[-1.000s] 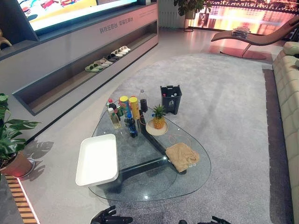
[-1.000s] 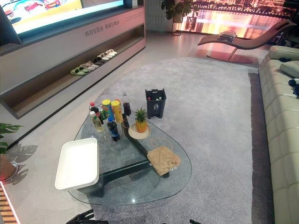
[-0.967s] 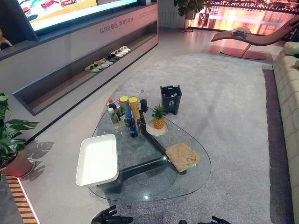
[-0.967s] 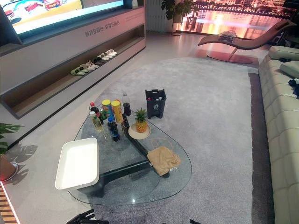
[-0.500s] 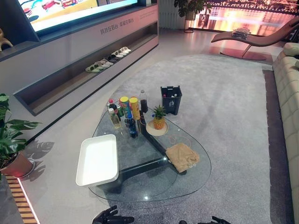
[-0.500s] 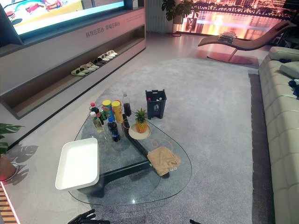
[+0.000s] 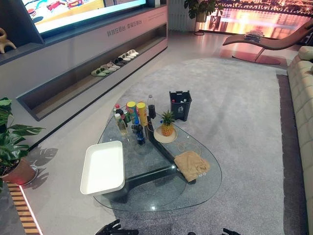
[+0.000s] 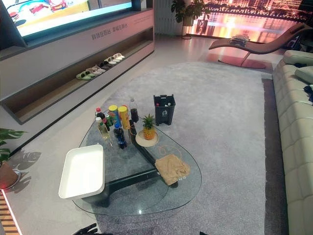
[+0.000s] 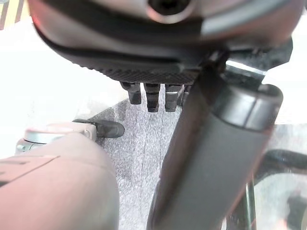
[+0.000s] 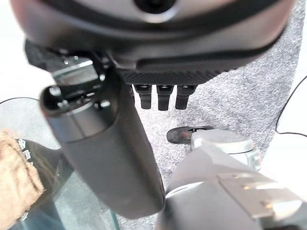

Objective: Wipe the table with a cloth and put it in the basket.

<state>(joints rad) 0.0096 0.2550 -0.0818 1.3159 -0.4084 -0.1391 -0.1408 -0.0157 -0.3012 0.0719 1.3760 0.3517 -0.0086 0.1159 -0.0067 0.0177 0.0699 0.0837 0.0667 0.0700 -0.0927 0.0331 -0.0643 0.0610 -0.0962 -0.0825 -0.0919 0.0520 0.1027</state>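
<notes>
Both hands hang low at the near edge of the scene, short of the table [image 7: 161, 203] and touching nothing. The left hand [image 7: 111, 228] shows at the bottom left with its fingers [image 9: 152, 100] loosely spread and relaxed, the thumb standing apart from them, nothing in its grasp. The right hand [image 10: 158, 48] is at the bottom right, its fingers likewise slack and its thumb free, holding nothing; below it is grey carpet [image 7: 234, 112].

The cloth [image 7: 191, 165], tan and rumpled, lies on the glass of the table towards its right side, near the right rim and well apart from both hands. The white tray [image 7: 102, 168] sits on the table's left near part, well apart from the cloth.

Just beyond the cloth stands a pineapple [image 7: 167, 123] on a pale plate [image 7: 165, 135]. To the left of that, at the table's far end, a huddle of bottles [image 7: 140, 133] and two yellow cans [image 7: 136, 112] stands upright. A dark bin [image 7: 180, 104] rests on the carpet past the far end of the table. A sofa [image 7: 304, 122] runs along the right side, a potted plant [image 7: 12, 147] is at the left, and shoes [image 7: 115, 63] are lined up on a low shelf
</notes>
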